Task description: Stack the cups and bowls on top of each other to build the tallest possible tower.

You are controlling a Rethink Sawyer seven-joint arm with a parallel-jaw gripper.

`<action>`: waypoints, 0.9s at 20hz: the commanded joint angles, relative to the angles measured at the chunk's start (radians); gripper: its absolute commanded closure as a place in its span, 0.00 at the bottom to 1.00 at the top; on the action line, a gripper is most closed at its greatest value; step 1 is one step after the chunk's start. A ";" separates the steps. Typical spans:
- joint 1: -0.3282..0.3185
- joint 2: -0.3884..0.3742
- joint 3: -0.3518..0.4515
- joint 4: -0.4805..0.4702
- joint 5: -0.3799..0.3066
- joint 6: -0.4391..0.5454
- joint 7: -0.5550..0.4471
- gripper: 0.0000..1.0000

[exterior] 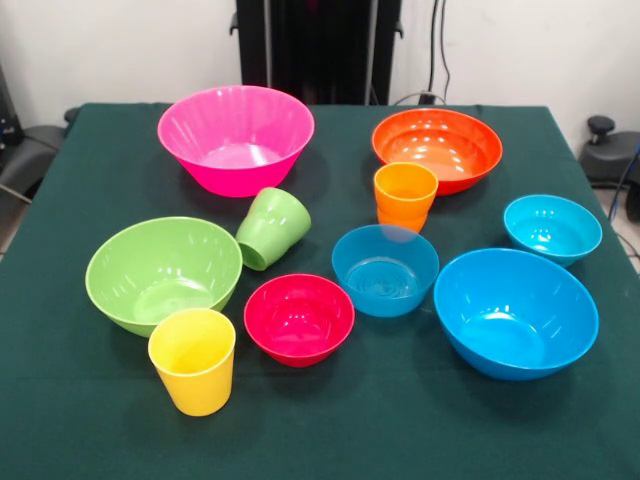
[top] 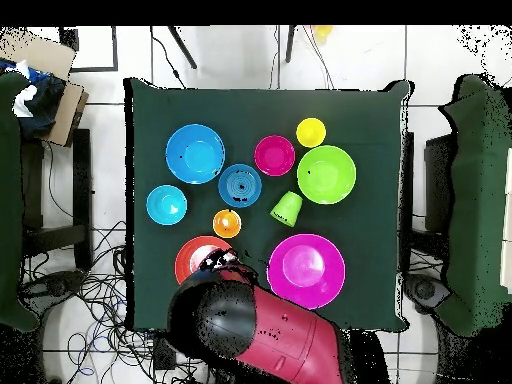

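Overhead view first, folks: the red arm (top: 265, 335) hangs over the worktop's (exterior: 90, 420) edge nearest its own base, covering part of the orange bowl (exterior: 437, 149). The hand itself is buried under that arm, so I cannot tell how wide it stands, though it touches nothing.

Nothing is stacked yet. The pink bowl (exterior: 236, 138) sits beside the orange one along the same edge. The green bowl (exterior: 162, 273), the red bowl (exterior: 299, 318), the mid-sized blue bowl (exterior: 385, 269) and the big blue bowl (exterior: 515, 311) spread across the middle towards the opposite edge, with the small cyan bowl (exterior: 552, 228) out by a side edge.

The yellow cup (exterior: 193, 360) stands upright close against the green bowl. The orange cup (exterior: 405, 197) stands upright just in front of the orange bowl. The green cup (exterior: 272, 228) lies tipped over between the pink and green bowls.

To my eye, the smart start is a wide bowl as the base, centred and well clear of its neighbours. Cups should go up last, and the tipped one needs righting first.
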 commanded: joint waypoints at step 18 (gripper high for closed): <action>-0.037 -0.006 0.146 0.115 -0.131 -0.034 -0.054 0.00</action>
